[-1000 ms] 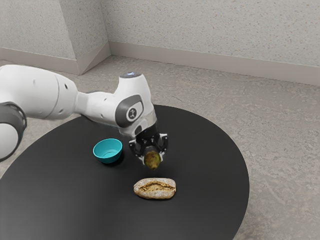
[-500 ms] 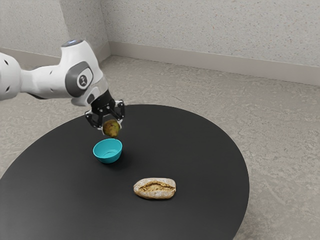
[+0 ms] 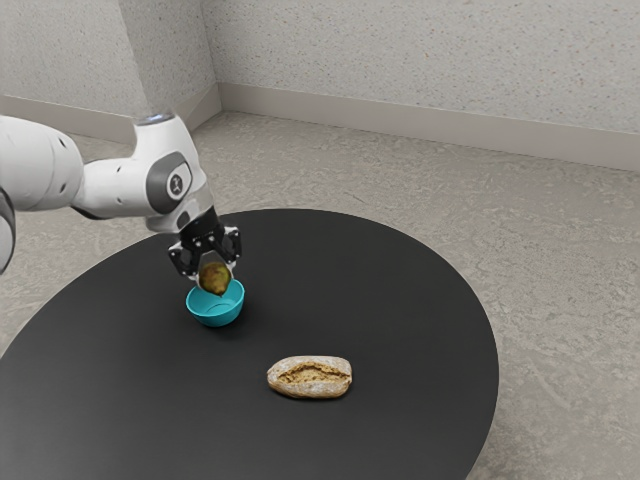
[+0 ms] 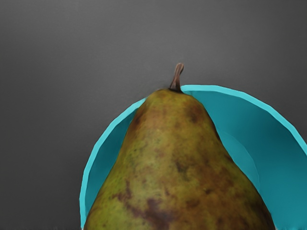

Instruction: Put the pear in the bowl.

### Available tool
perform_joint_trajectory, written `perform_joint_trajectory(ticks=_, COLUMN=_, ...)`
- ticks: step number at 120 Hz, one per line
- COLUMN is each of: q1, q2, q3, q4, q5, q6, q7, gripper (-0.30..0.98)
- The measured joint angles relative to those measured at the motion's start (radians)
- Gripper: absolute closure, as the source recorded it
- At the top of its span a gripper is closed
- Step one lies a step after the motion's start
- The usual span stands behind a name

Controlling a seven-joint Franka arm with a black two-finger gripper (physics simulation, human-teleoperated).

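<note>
My black gripper (image 3: 215, 273) is at the bowl's back edge in the exterior view, its two fingers shut on the pear (image 3: 215, 279) from both sides. The green-brown pear overlaps the rim of the turquoise bowl (image 3: 220, 312); whether they touch I cannot tell. In the wrist view the pear (image 4: 177, 163) is large at the lower edge, stem outward, with the bowl (image 4: 283, 158) behind it on both sides. Part of the bowl's inside is hidden by the pear.
A crusty bread roll (image 3: 310, 377) lies on the round black table (image 3: 400, 300), nearer the exterior view's bottom and to the right of the bowl. The table's curved far edge runs behind the gripper.
Over the last second my hand has carried the pear toward the exterior view's left, from behind the bread to the bowl. Since half a second ago it has come lower. Bowl and bread have stayed put.
</note>
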Motion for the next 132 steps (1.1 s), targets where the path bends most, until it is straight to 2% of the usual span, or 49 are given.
perform_joint_trajectory(ticks=25, q1=0.001, q2=0.001, q3=0.000, q4=0.003, q5=0.022, q6=-0.010, q7=-0.011, gripper=0.24)
perform_joint_trajectory(ticks=48, q1=0.000, q2=-0.007, q3=0.000, q4=0.003, q5=0.036, q6=-0.020, q7=-0.032, gripper=0.10)
perform_joint_trajectory(ticks=64, q1=-0.024, q2=-0.117, q3=0.000, q4=-0.013, q5=0.038, q6=-0.059, q7=-0.078, gripper=0.05)
perform_joint_trajectory(ticks=76, q1=-0.072, q2=-0.247, q3=0.003, q4=-0.013, q5=0.041, q6=-0.163, q7=-0.191, gripper=0.03)
perform_joint_trajectory(ticks=83, q1=-0.131, q2=-0.319, q3=0.015, q4=0.008, q5=0.071, q6=-0.249, q7=-0.284, gripper=0.03)
perform_joint_trajectory(ticks=92, q1=-0.248, q2=-0.382, q3=0.069, q4=0.073, q5=0.099, q6=-0.380, q7=-0.427, gripper=0.02)
perform_joint_trajectory(ticks=111, q1=-0.386, q2=-0.454, q3=0.086, q4=0.195, q5=0.141, q6=-0.585, q7=-0.708, gripper=0.01)
perform_joint_trajectory(ticks=121, q1=-0.408, q2=-0.464, q3=0.088, q4=0.230, q5=0.156, q6=-0.647, q7=-0.825, gripper=0.01)
perform_joint_trajectory(ticks=132, q1=-0.362, q2=-0.466, q3=0.092, q4=0.242, q5=0.164, q6=-0.691, q7=-0.934, gripper=0.00)
